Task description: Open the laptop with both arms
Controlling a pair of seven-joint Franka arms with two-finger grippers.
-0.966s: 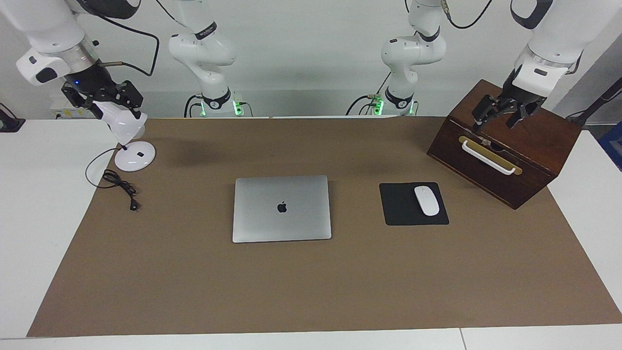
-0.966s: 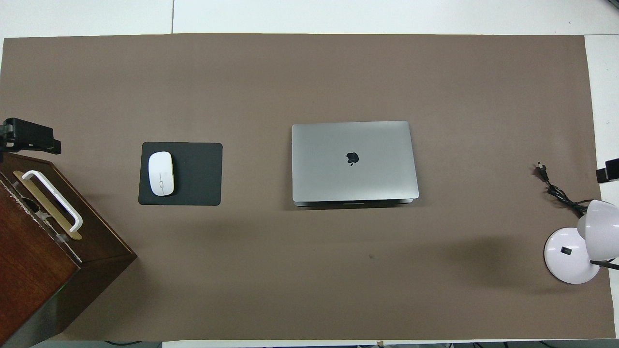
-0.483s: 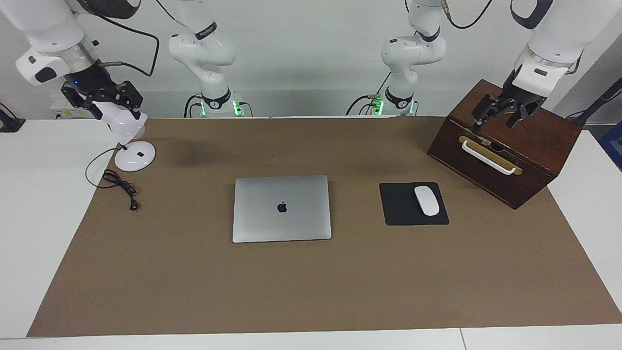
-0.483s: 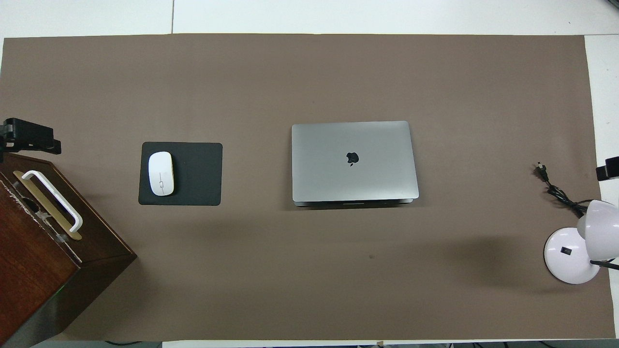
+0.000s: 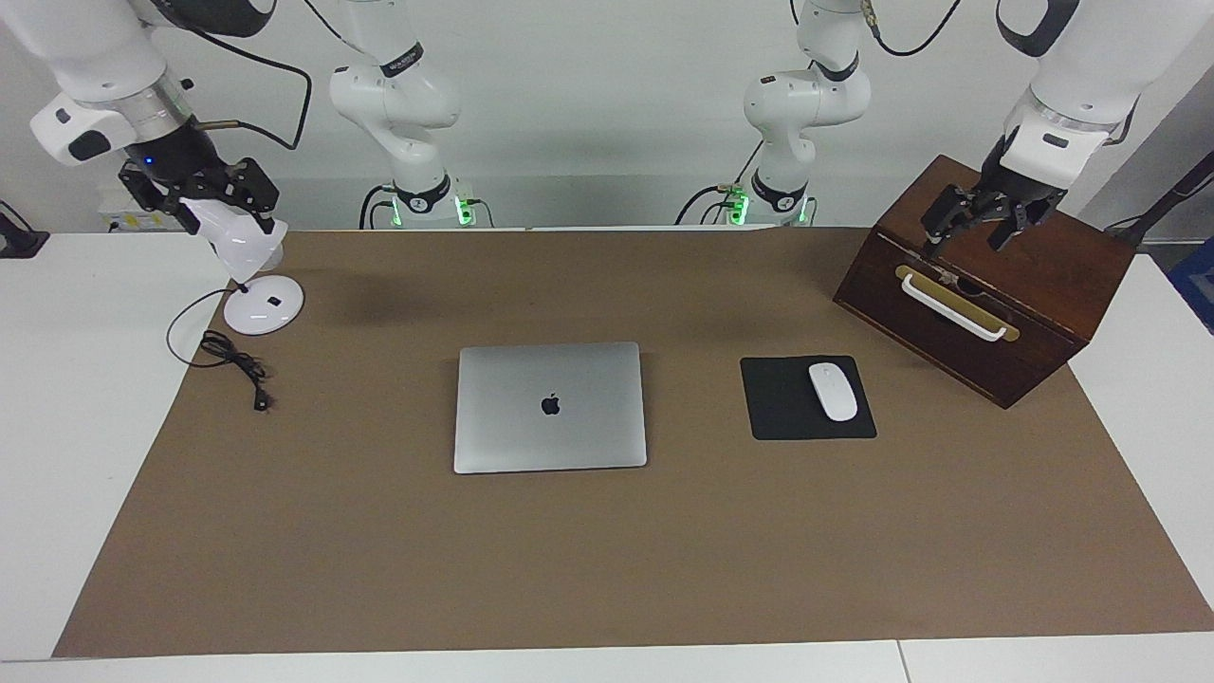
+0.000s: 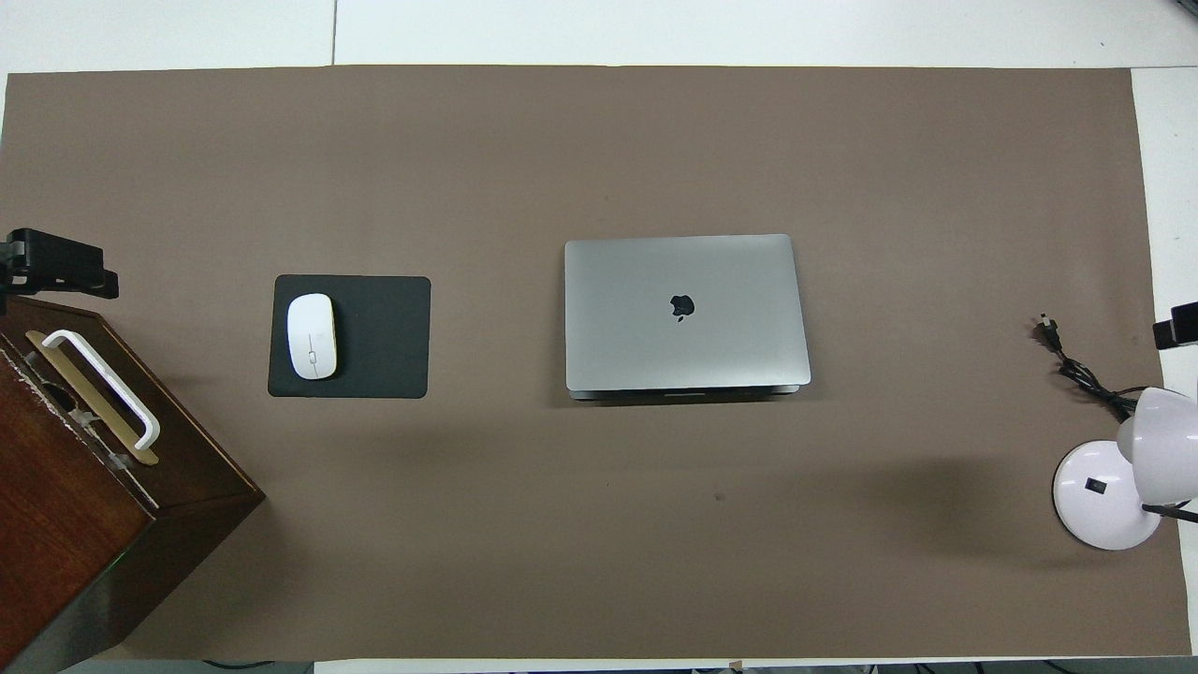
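While its lid lies flat and shut, apple logo up, the laptop (image 5: 550,407) rests near the middle of the brown mat (image 5: 607,560), with neither arm touching it. Beside the laptop, toward the left arm's end of the table, sits a black mouse pad (image 5: 787,398), apart from it, and a white mouse (image 5: 833,391) lies on the pad's half away from the laptop. Farther out from the laptop on that same end, and nearer to the robots, stands a dark wooden box (image 5: 986,285), set at an angle, with a white handle (image 5: 951,307) on a brass plate across its front. The left gripper (image 5: 977,228) hangs in the air in front of this box, well apart from the laptop; its fingers stand apart and hold nothing.

Toward the right arm's end of the table, well apart from the laptop, a white desk lamp (image 5: 263,304) stands on its round base at the mat's edge, nearer to the robots than the laptop is. Its black cable (image 5: 232,360) lies coiled on the mat just beside the base, the plug end pointing toward the laptop's side. The right gripper (image 5: 204,194) is up in the air over the lamp's white head; its fingers are apart. Both arms wait at their own ends of the table.
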